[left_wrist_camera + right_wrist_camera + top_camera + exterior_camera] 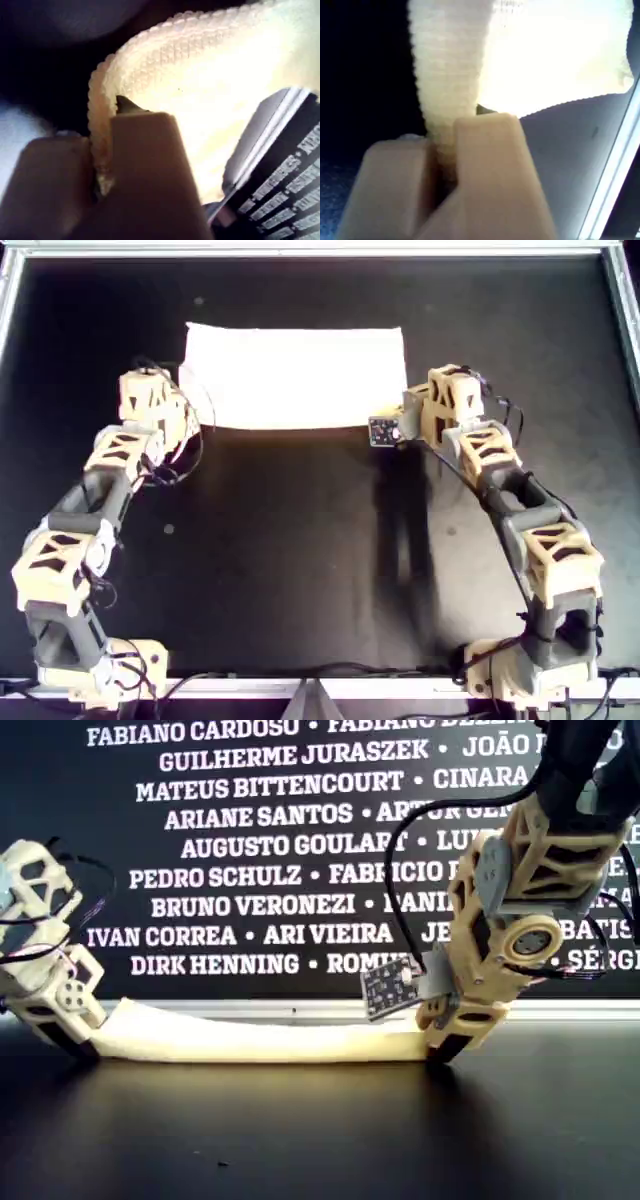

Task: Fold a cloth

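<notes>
Both hands are clamped on the cloth (295, 375): left hand (102, 150) and right hand (442, 150) each pinch a near corner. It lies on the worktop (300, 560) between them. Move both together, level, keeping edges aligned.

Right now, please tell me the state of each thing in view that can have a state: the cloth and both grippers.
cloth: folded over into a rectangle, its near edge pinched at both ends, sagging a little between them in the exterior view.
left gripper: shut on the cloth edge, at the overhead view's left end of the cloth.
right gripper: shut on the cloth edge, at the overhead view's right end of the cloth.
</notes>
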{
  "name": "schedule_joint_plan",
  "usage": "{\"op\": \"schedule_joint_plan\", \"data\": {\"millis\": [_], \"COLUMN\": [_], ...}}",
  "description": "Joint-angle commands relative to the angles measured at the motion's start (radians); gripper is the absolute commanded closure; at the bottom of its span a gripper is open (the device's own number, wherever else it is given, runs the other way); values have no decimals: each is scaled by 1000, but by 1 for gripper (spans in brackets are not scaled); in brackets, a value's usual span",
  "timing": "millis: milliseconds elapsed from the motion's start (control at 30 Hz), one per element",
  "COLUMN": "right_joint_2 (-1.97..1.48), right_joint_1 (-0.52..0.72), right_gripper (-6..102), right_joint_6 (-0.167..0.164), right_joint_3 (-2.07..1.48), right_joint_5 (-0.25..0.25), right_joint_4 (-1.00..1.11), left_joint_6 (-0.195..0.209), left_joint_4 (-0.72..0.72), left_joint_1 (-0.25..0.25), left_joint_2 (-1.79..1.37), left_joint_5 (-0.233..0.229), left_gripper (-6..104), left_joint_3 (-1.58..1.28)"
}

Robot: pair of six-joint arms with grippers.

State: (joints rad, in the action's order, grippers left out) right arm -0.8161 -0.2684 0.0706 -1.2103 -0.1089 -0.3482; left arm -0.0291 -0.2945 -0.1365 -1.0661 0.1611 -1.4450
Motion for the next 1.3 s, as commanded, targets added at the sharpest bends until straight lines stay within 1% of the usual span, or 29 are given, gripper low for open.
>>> {"op": "schedule_joint_plan", "data": {"millis": [0, 33, 67, 100, 133, 267, 633, 700, 800, 933, 1067, 1267], "right_joint_2": [-169, -195, -227, -258, -284, -396, -629, -658, -699, -749, -772, -828], "right_joint_1": [11, 9, 9, 9, 9, 8, 8, 6, 0, -5, -5, -6], "right_gripper": [97, 97, 97, 97, 97, 97, 97, 97, 97, 97, 97, 97], "right_joint_6": [5, 5, 5, 5, 3, -9, -11, -11, -11, -11, -11, -11], "right_joint_3": [17, 2, -17, -43, -75, -215, -580, -618, -669, -727, -775, -877], "right_joint_5": [-9, -9, -9, -9, -9, -9, -9, -9, -9, -9, -9, -9], "right_joint_4": [32, 32, 32, 32, 32, 32, 32, 32, 32, 32, 32, 32], "left_joint_6": [-3, 9, 11, 0, -2, -2, -2, -2, 9, 6, 0, -2], "left_joint_4": [0, -6, -9, -9, -9, -9, -9, -9, -9, -9, -9, -9], "left_joint_1": [-32, -34, -34, -34, -34, -34, -37, -54, -83, -112, -123, -124], "left_joint_2": [-181, -212, -239, -261, -276, -319, -422, -425, -451, -525, -614, -742], "left_joint_5": [8, 6, 6, 6, 6, 6, 6, 6, 6, 6, 6, 6], "left_gripper": [99, 99, 99, 99, 99, 99, 99, 99, 99, 99, 99, 99], "left_joint_3": [-14, -29, -44, -63, -83, -150, -353, -388, -443, -529, -618, -772]}}
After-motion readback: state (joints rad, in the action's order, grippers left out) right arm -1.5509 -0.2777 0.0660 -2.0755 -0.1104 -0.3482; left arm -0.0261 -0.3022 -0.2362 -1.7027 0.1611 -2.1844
